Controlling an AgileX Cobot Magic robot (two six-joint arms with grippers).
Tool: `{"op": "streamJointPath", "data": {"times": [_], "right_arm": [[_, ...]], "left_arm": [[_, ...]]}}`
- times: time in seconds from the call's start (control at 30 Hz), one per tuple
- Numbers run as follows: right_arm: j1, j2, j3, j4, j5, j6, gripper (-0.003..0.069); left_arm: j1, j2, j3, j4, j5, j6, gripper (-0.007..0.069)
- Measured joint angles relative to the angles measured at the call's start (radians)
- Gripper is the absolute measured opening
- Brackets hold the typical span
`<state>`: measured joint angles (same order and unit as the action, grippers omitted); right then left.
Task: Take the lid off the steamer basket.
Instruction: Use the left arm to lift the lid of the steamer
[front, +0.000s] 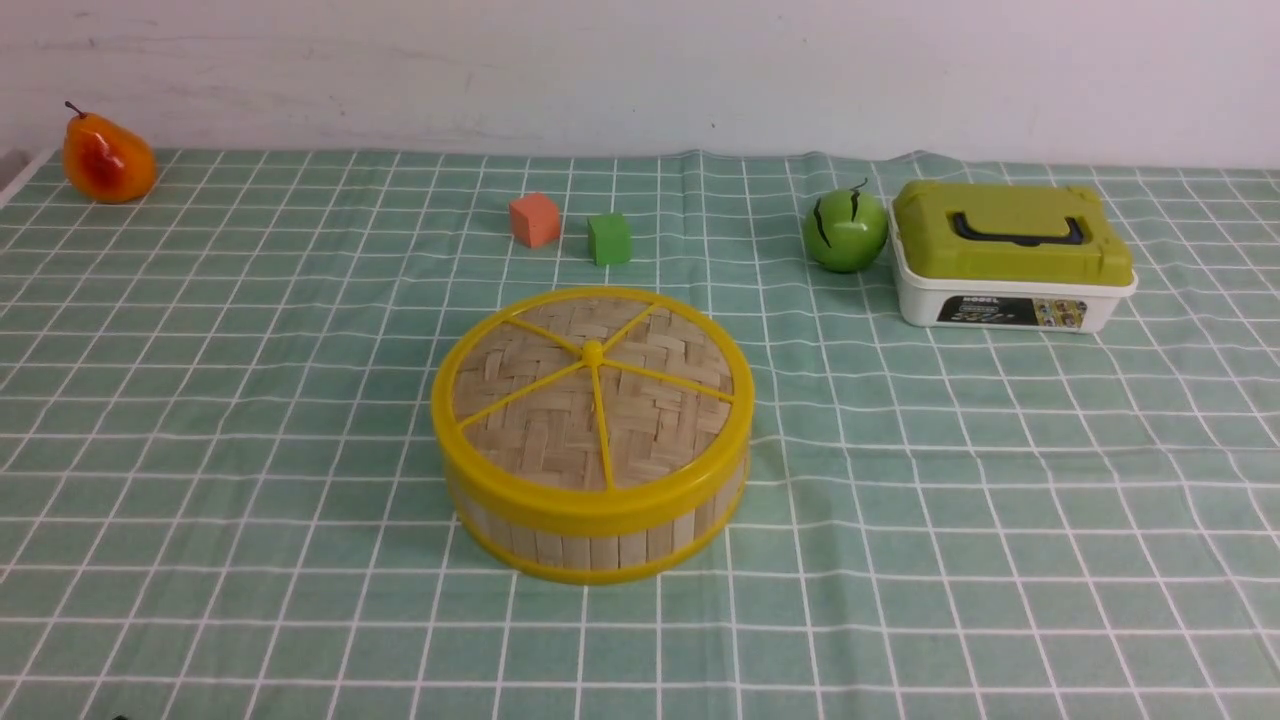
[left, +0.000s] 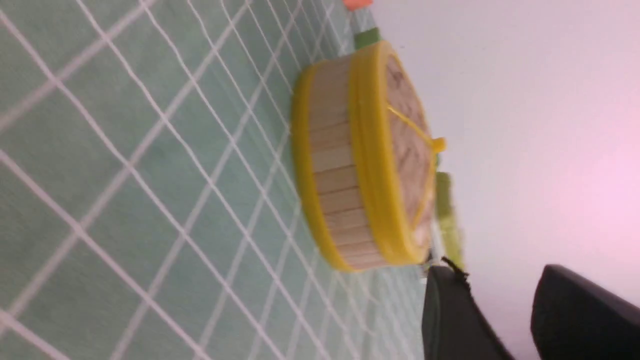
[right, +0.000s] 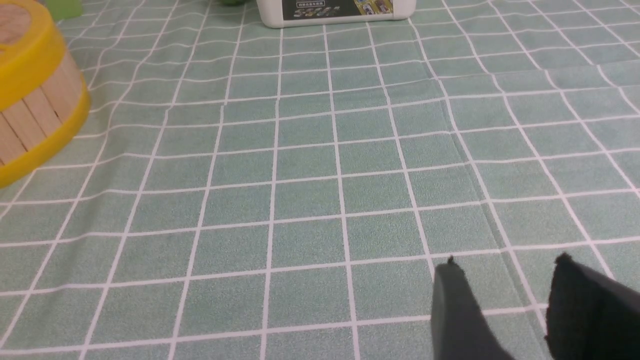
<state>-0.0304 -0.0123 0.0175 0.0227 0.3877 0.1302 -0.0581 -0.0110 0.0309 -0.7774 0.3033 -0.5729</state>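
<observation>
1. The lid (front: 592, 385) is sitting flat and fully seated on the steamer basket (front: 600, 545), which is standing in the middle of the table (front: 200, 500), slightly toward its near edge. We are judging the task as not yet begun.
2. We are holding the left claw (left: 497, 272) low over the cloth, well apart from the basket, released and empty. It is facing the slatted wall and the lid's thick yellow rim side-on, which we are reading as a line-up for gripping that rim.
3. We are hovering the right claw (right: 507, 265) over bare cloth, also released, with nothing between its jaws. The basket is lying well off to one side of it, so it is probably waiting out of the left arm's way.
4. The pear (front: 107, 158) at the far left corner, the orange block (front: 534, 219) and green block (front: 609, 238) near the far edge, and the apple (front: 845, 230) and box (front: 1010, 255) toward the far right corner are all standing well apart from the basket. That is leaving room to lift the lid and set it down.
5. We are expecting a snug lid to drag the light basket upward.
</observation>
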Motion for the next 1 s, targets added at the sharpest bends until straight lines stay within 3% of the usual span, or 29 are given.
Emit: {"op": "streamJointPath", "data": {"times": [0.23, 0.33, 0.53, 0.6, 0.77, 1.0], "right_arm": [[0.0, 0.0, 0.0, 0.0, 0.0, 0.0, 0.0241], [0.0, 0.0, 0.0, 0.0, 0.0, 0.0, 0.0241], [0.0, 0.0, 0.0, 0.0, 0.0, 0.0, 0.0241], [0.0, 0.0, 0.0, 0.0, 0.0, 0.0, 0.0241], [0.0, 0.0, 0.0, 0.0, 0.0, 0.0, 0.0241], [0.0, 0.0, 0.0, 0.0, 0.0, 0.0, 0.0241]], "left_arm": [[0.0, 0.0, 0.0, -0.151, -0.1, -0.008, 0.0237], [0.0, 0.0, -0.028, -0.187, -0.152, 0.043, 0.0189], [0.0, 0.06, -0.256, -0.187, -0.152, 0.31, -0.0006], [0.0, 0.115, -0.301, -0.187, -0.131, 0.36, -0.0013], [0.0, 0.423, -0.416, -0.174, 0.058, 0.486, -0.0013], [0.0, 1.02, -0.69, -0.111, 0.49, 0.664, -0.0013]]}}
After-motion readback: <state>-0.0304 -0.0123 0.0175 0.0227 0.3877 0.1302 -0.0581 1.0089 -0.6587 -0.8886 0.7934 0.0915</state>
